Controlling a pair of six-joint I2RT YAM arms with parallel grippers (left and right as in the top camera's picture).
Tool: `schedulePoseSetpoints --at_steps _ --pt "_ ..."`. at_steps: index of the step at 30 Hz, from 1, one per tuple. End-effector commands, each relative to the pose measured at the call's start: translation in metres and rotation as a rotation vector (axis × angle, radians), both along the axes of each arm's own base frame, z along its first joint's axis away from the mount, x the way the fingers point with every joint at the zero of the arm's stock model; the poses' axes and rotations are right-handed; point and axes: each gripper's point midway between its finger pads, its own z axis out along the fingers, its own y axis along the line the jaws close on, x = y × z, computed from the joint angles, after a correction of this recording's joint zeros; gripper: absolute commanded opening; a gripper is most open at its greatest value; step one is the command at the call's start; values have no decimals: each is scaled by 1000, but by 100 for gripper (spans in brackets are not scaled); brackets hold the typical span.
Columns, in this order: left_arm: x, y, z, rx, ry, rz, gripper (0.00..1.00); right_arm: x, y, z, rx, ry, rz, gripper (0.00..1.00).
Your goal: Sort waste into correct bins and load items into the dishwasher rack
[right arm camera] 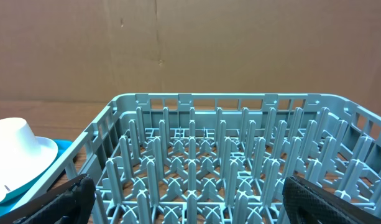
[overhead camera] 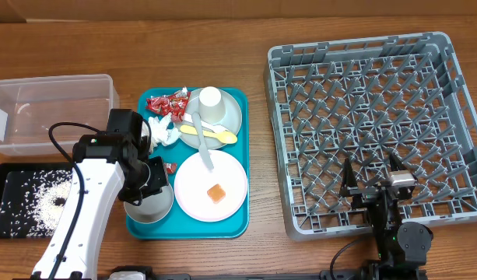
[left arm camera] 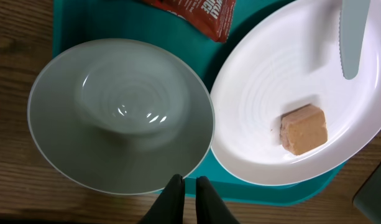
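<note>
We see open wooden worktop [overhead camera: 254, 47] between the teal tray [overhead camera: 236, 225] and the dishwasher rack [overhead camera: 378, 117], and more of it behind both. The clear tub [overhead camera: 55, 82] and the black tray [overhead camera: 8, 175] crowd the left edge. The left arm lies across the gap between the black tray and the teal tray.

The rack is a grey plastic square with a grid of upright pegs and no load in it. The black tray holds scattered white rice [overhead camera: 43, 204]. The small bowl [left arm camera: 122, 112] is smooth, round and glossy. It sits at the near left corner of the teal tray, its left side overhanging the wood. Just beside it is the pale plate [left arm camera: 265, 62], ridged in rings, with the matte orange cube [left arm camera: 304, 129] on it and the pale knife [left arm camera: 353, 37] across its far part. A shiny red wrapper [left arm camera: 196, 12] lies behind the two.

The left end effector [left arm camera: 189, 182] is above the bowl's far side, its fingers closed to a thin slit with nothing between them. They do not touch the rim. The right end effector [right arm camera: 190, 205] is spread wide and empty over the rack's pegs, well apart from the dishes.
</note>
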Motion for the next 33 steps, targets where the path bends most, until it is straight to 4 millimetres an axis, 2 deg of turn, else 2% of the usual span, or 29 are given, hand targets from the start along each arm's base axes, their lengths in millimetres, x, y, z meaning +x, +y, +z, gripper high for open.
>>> schedulePoseSetpoints --at_steps 1,5,8,11,13,14,16,17,21,23,27,29,30,32,33 --pt "-4 0 -4 10 21 7 16 0 -3 -2 0 -2 -17 100" --pt "-3 0 -2 10 18 6 16 0 -3 -2 0 -3 -17 100" --pt "1 0 10 9 6 8 16 0 -3 -2 0 -3 -17 100" --pt "9 0 38 8 -34 16 17 0 -3 -2 0 -3 -17 100" --pt "17 1 65 11 -91 17 20 0 -3 -2 0 -3 -17 100" --pt "22 2 82 15 -135 19 24 0 -3 -2 0 -3 -17 100" --pt "30 6 105 34 -203 30 38 0 -3 -2 0 -3 -17 100" --pt "33 10 118 54 -239 47 99 0 -3 -2 0 -3 -17 100" --pt "40 34 153 136 -349 124 100 0 -3 -2 0 -3 -17 100" --pt "39 42 158 148 -367 150 100 0 -3 -2 0 -3 -17 100" --pt "31 61 156 218 -335 188 100 0 -3 -2 1 -3 -17 100" --pt "27 75 156 288 -326 212 100 -1 8 6 1 -37 48 100" --pt "27 84 158 320 -328 232 100 -5 26 15 34 -66 154 100" --pt "29 94 160 324 -344 294 100 -23 66 32 130 -102 413 100" --pt "30 103 161 302 -354 401 100 -56 107 39 259 -41 728 100"
